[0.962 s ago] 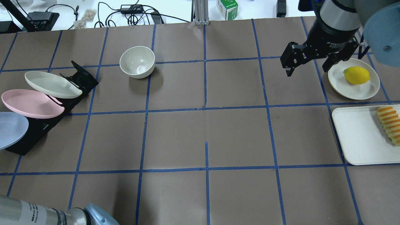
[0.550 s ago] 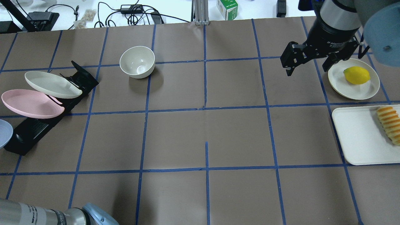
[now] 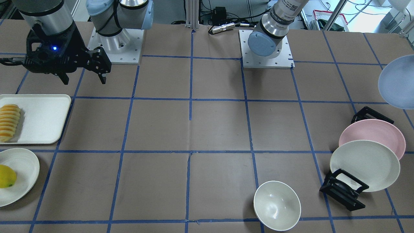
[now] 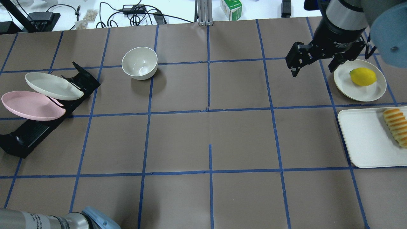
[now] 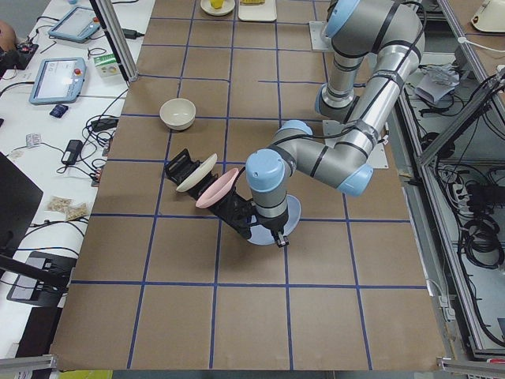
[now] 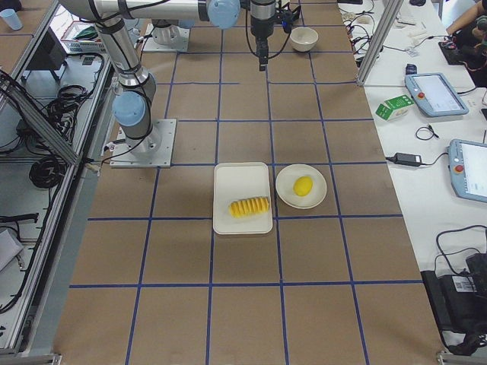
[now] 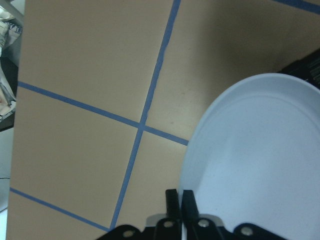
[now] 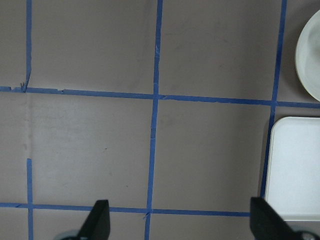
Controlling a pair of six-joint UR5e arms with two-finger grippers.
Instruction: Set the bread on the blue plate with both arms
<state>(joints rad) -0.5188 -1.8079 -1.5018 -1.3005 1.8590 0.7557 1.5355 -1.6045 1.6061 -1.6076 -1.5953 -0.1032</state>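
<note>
Pinching: the left claw (image 7: 179,199) has its fingers pressed onto the rim of the blue plate (image 7: 260,160), which hangs tilted off the claw's tips, apart from the black rack (image 4: 28,136).
Idle side: the right claw (image 4: 313,65) is spread wide and holds nothing, over the bare desk (image 4: 210,133).
Bearing: the bread (image 4: 396,125) lies back toward the robot and out to the right claw's right, on the side of the white tray (image 4: 362,140) farthest from that claw, and does not touch it.
Long axis: it runs roughly toward and away from the robot, crosswise to the line between the spread fingers, so they would likely close across the loaf's short width.
Nearer arm: the right; the left claw is well apart, at the desk's other end.
Bread make: elongated, with a golden-orange crust and pale ribbed segments; probably soft, so a hard squeeze could dent it.
Plate make: round, shallow, matte pale blue, thin-rimmed.
Tray make: a white rounded rectangle with a low raised lip.
</note>
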